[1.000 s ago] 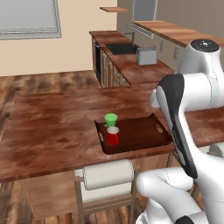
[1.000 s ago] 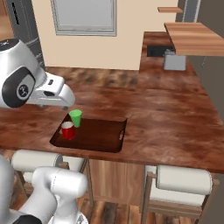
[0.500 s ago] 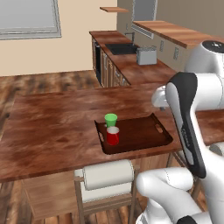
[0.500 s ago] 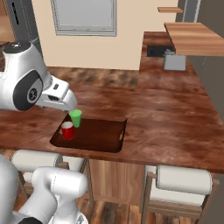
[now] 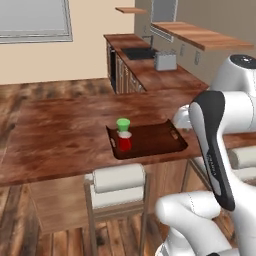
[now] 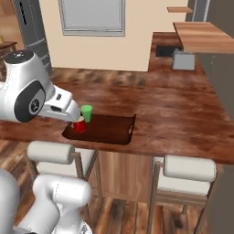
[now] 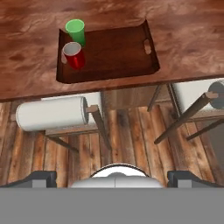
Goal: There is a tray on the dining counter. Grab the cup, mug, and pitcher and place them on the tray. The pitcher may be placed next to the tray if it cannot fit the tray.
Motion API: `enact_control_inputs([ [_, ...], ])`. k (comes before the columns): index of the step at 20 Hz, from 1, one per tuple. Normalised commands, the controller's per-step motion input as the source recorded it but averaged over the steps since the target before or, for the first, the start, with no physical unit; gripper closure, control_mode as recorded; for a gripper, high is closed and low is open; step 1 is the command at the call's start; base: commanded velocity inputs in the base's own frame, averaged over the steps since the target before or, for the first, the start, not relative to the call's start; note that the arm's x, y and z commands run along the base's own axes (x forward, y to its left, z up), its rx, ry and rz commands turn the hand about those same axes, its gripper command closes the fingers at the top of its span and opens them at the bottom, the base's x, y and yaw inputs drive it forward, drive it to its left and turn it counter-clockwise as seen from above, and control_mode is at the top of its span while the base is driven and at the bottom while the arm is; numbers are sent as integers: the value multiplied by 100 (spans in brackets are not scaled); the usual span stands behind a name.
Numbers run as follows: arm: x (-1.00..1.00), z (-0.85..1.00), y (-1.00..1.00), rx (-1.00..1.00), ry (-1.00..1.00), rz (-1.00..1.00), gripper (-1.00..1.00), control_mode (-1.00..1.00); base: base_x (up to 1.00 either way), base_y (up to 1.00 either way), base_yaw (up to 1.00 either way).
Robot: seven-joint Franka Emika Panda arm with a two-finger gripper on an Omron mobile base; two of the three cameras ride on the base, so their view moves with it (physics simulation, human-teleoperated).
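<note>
The dark brown tray (image 7: 113, 52) lies near the front edge of the dining counter (image 7: 35, 26). The green cup (image 7: 75, 30) stands upright in the tray's left end. The red mug (image 7: 74, 55) stands right beside it, nearer the counter edge. Both base views show the same layout: tray (image 5: 150, 140) (image 6: 107, 130), cup (image 5: 123, 124) (image 6: 86, 113), mug (image 5: 124, 142) (image 6: 79, 125). My gripper (image 7: 112, 177) is open and holds nothing. It hangs high above the floor in front of the counter, well back from the tray. The pitcher is out of view.
White-cushioned stools (image 7: 52, 114) (image 5: 119, 180) stand under the counter's front edge, and another stool (image 6: 189, 168) is to the right. A separate kitchen counter with a black sink (image 5: 140, 52) and a toaster (image 5: 165, 61) runs along the back right.
My arm has swung a little, with the hand drawing back from the tray. The cup and mug have not moved, and the gripper stays open.
</note>
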Motion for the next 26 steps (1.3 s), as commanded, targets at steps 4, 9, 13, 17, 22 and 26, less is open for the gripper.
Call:
enact_control_inputs([
  [4, 0, 0, 0, 0, 0, 0, -100, 100, -100, 47, 4],
  [9, 0, 0, 0, 0, 0, 0, -100, 100, -88, 100, 7],
  [13, 0, 0, 0, 0, 0, 0, -100, 100, -47, 100, 11],
  [17, 0, 0, 0, 0, 0, 0, -100, 100, -8, 100, 8],
  [22, 0, 0, 0, 0, 0, 0, -100, 100, 0, 100, 5],
  [26, 0, 0, 0, 0, 0, 0, -100, 100, 11, 100, 2],
])
